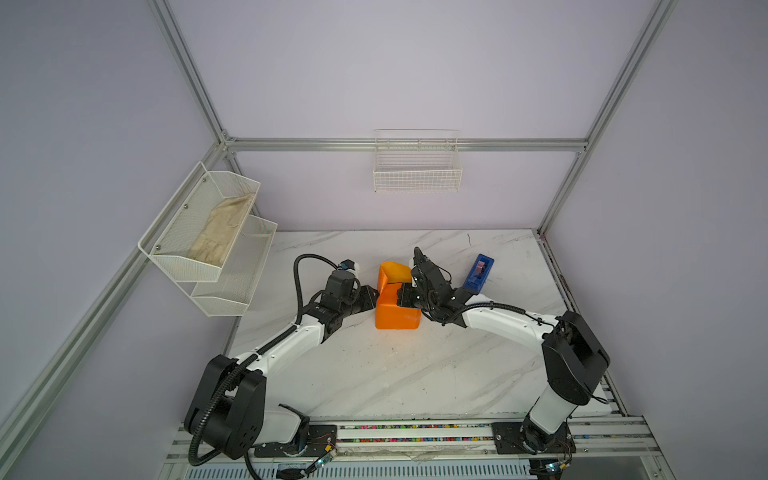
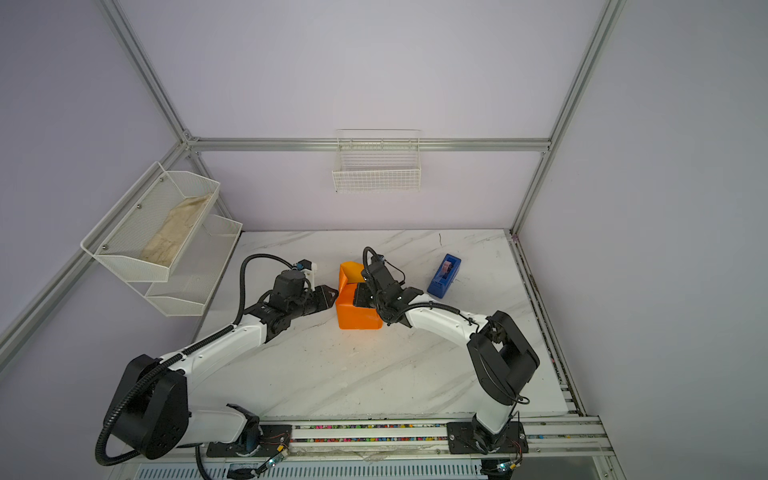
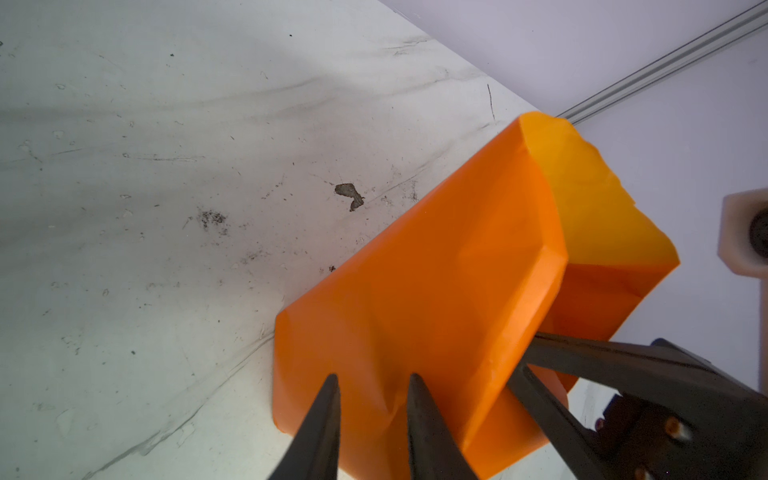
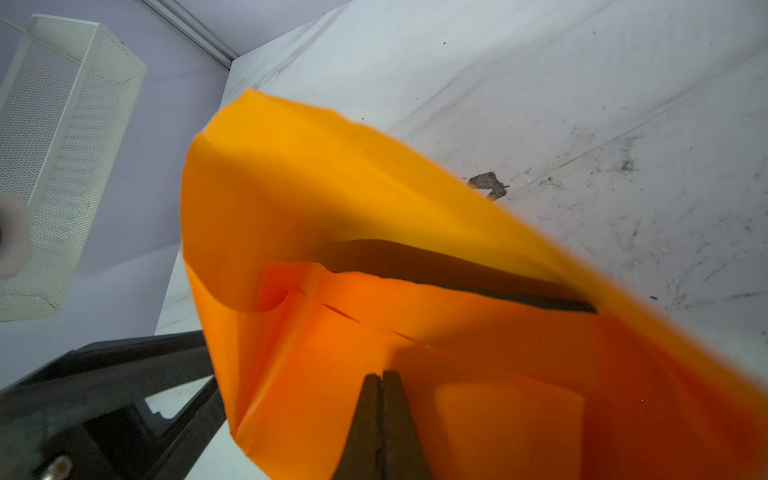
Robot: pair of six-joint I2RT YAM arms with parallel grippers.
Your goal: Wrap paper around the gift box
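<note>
Two grippers: both meet at the paper [image 1: 397,320], which is folded into a parcel mid-tabletop [image 1: 374,374].
Left gripper [image 3: 374,388]: jaws narrowly parted, tips pressed into the parcel's side, gripping nothing.
Right gripper [image 4: 382,378]: jaws clenched together, tips resting on the top fold.
Gift box [image 4: 457,272]: dark sliver showing inside the paper.
Tape dispenser [image 1: 478,272]: blue, farther back, apart from the parcel; any label too small to read.

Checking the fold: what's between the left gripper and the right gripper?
The paper, folded into an orange parcel, fills the stretch between the left gripper and the right gripper, which both touch it; both top views show it.
</note>
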